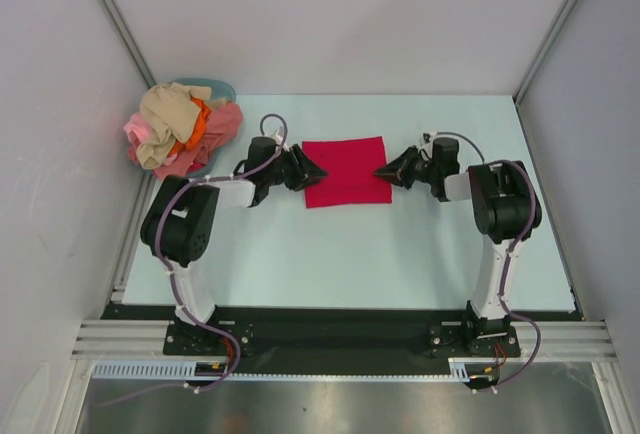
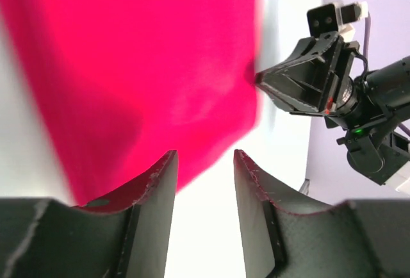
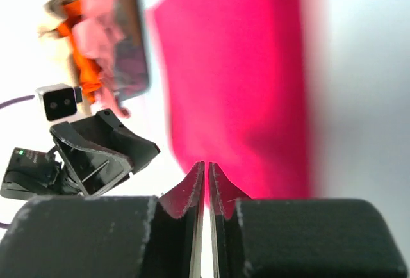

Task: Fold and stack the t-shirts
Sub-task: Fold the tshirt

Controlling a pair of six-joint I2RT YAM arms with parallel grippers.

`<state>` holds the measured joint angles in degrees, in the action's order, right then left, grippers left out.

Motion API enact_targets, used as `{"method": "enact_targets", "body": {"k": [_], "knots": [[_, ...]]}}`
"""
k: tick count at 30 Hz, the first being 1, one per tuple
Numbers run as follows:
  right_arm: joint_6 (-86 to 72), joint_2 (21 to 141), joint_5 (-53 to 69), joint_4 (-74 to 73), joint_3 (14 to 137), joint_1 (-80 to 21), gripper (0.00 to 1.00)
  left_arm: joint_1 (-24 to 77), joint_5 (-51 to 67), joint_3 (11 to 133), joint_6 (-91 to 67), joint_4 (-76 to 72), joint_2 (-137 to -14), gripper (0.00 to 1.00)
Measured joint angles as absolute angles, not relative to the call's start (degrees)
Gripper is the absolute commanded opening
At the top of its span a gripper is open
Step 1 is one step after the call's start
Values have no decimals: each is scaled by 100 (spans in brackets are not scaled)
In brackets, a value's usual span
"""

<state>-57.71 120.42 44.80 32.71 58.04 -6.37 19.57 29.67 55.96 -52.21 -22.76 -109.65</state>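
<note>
A crimson-red t-shirt (image 1: 347, 172), folded into a flat rectangle, lies mid-table between my two grippers. My left gripper (image 1: 318, 171) is at its left edge, low over the table. In the left wrist view (image 2: 205, 153) its jaws are open and empty, with the red shirt (image 2: 141, 66) just ahead. My right gripper (image 1: 381, 170) is at the shirt's right edge. In the right wrist view (image 3: 206, 163) its fingers are shut with only a thin slit and nothing between them, and the red shirt (image 3: 237, 79) lies just beyond the tips. A pile of beige, pink and orange t-shirts (image 1: 180, 131) lies at the far left.
The pile rests on a small light-blue tub (image 1: 218, 87) in the back left corner, and shows in the right wrist view (image 3: 90, 41). Grey walls enclose the table on the left, back and right. The pale table surface (image 1: 350, 254) stretches toward the arm bases.
</note>
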Motion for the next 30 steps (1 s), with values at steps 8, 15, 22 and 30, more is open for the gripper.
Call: {"method": "enact_targets", "body": {"k": [8,15,22,30], "knots": [[-5725,11443,4346,3208,6366,-1358,11,2338,2862,6082,-5168,-2294,-10606,44],[-5741,12029,4263,3470,5765,-1693,9,2222,2703,5505,-5194,-2309,-11065,43],[-5708,12040,4416,3575,5321,-1205,9,1951,2731,5463,-5087,-2062,-11201,44],[-5481,11454,4270,2902,5699,-888,10,2043,2519,5684,-4899,-1509,-10455,47]]}}
